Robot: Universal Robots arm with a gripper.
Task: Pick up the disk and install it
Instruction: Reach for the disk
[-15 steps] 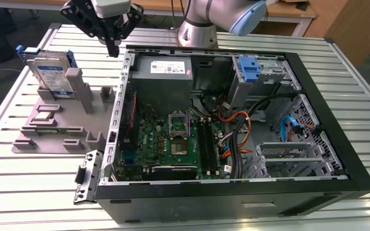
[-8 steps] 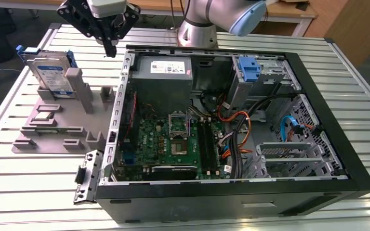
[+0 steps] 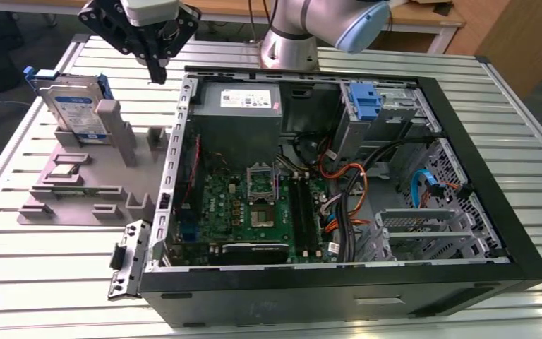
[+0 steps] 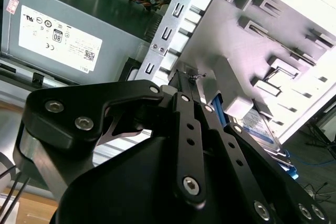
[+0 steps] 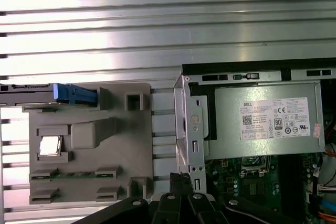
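Note:
The disk (image 3: 71, 106) stands on edge in a slot of the grey holder (image 3: 82, 194) at the exterior view's left; it is a silver drive with a white-and-blue label in a blue carrier. The first wrist view shows it edge-on, disk (image 5: 31, 94), and part of it peeks past the fingers in the second wrist view, disk (image 4: 261, 128). My gripper (image 3: 158, 75) hangs above the table between the holder and the open computer case (image 3: 497, 176), to the right of the disk and apart from it. Its black fingers (image 4: 185, 85) are pressed together with nothing between them, the same in the first wrist view, fingers (image 5: 181, 179).
The case lies open with its grey power supply (image 3: 243, 102) close to the gripper, a green motherboard (image 3: 252, 205), cables, and a blue bracket (image 3: 365, 99) in the drive bay. The holder also carries a small chip (image 3: 64, 171) and other parts. Slatted aluminium table (image 3: 45, 268) lies around.

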